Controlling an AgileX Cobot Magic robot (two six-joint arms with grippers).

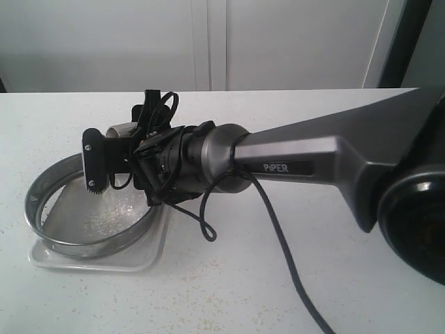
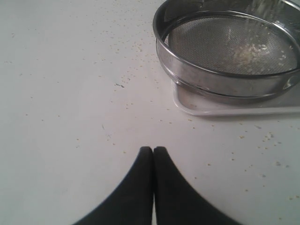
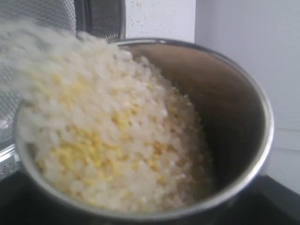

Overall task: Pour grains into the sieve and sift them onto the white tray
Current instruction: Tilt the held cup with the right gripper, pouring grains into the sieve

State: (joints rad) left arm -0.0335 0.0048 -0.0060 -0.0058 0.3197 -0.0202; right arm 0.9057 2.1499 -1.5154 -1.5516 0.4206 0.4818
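The sieve point(image 1: 43, 186) rests on the white tray point(image 1: 142, 259) at the table's left. My right gripper point(image 1: 111, 142) reaches across and is shut on a small steel cup point(image 1: 124, 129), held tilted above the sieve's far side. In the right wrist view the cup point(image 3: 234, 103) is full of white and yellow grains point(image 3: 108, 136), which spill over its lip toward the mesh point(image 3: 42, 14). A small pile of grains point(image 2: 246, 51) lies on the mesh of the sieve point(image 2: 187, 65), above the tray point(image 2: 225, 108). My left gripper point(image 2: 153, 150) is shut and empty, low over bare tabletop, well short of the tray.
Stray specks point(image 2: 133, 47) dot the tabletop around the tray. The right arm's black cable point(image 1: 208, 226) loops down beside the tray and trails to the front edge. A pale wall stands behind the table's far edge point(image 1: 278, 89).
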